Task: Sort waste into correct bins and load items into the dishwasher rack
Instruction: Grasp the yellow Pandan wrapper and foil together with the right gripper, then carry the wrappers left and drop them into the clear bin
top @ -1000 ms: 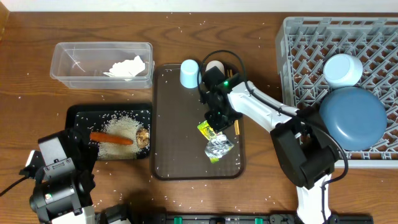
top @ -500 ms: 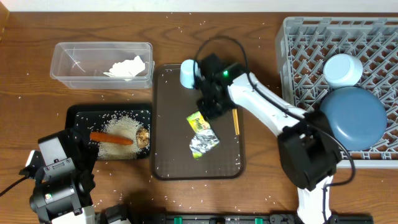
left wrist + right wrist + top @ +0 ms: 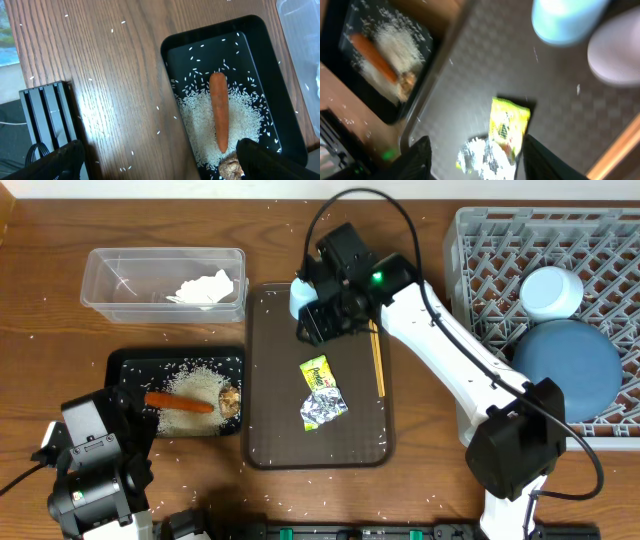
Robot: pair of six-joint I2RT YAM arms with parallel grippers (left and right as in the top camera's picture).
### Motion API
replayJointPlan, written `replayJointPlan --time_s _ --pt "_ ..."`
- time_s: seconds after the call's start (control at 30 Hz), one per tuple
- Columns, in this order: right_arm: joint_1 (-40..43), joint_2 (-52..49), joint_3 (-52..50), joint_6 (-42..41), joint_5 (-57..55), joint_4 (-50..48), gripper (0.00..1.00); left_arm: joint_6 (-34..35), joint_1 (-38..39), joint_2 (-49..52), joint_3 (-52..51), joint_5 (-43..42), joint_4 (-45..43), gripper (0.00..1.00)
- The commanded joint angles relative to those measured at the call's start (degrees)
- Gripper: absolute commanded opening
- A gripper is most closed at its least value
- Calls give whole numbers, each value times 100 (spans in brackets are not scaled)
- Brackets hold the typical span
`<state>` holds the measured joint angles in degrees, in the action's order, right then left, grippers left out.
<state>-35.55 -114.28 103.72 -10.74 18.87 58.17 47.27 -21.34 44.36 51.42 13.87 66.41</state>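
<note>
Right gripper [image 3: 475, 150]: jaws parted, nothing between them. It hangs over the brown serving tray [image 3: 270, 430], toward the tray's far end. The wrist view is blurred, but both fingers show clear of the items below.

Directly beneath it, the yellow-green wrapper [image 3: 317, 373] lies flat on the serving tray, with the silver wrapper [image 3: 323, 408] touching its near end. The pale-blue cup [image 3: 302, 295] stands at the tray's far edge, just beside the gripper, and the white cup [image 3: 615, 55] stands next to it. The chopsticks [image 3: 377, 365] lie along the tray's right side, apart from the wrappers.

Left gripper [image 3: 165, 165]: jaws wide, empty, held above the near end of the black tray [image 3: 125, 365]. That tray holds the carrot [image 3: 178, 402] lying on a spread of rice grains [image 3: 195, 385], with the brown food lump [image 3: 230, 400] at the carrot's end.

The clear tub [image 3: 100, 280] sits beyond the black tray and contains the crumpled tissue [image 3: 205, 288].

The dishwasher rack [image 3: 480, 260] stands at the right, holding the dark-blue plate [image 3: 568, 370] and the pale-blue bowl [image 3: 552, 292] just beyond it. Loose grains are scattered on the table [image 3: 420, 480].
</note>
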Motion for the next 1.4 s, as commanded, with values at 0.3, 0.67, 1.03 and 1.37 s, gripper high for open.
replayJointPlan --time_s 0.3,0.67,1.03,1.37 --pt "-754 -210 -1488 -1193 -1174 -138 59 -74 -28 7 87 48 20 98" --pt "-835 -212 -2564 -1582 -1513 -1303 66 -74 -28 7 87 50 20 98" --pt "-968 -212 -2859 -1602 -1141 -2249 22 -74 -28 7 87 50 20 98" --pt "-920 -160 -2732 -1668 -1012 -2271 1 -74 -28 7 87 48 20 98"
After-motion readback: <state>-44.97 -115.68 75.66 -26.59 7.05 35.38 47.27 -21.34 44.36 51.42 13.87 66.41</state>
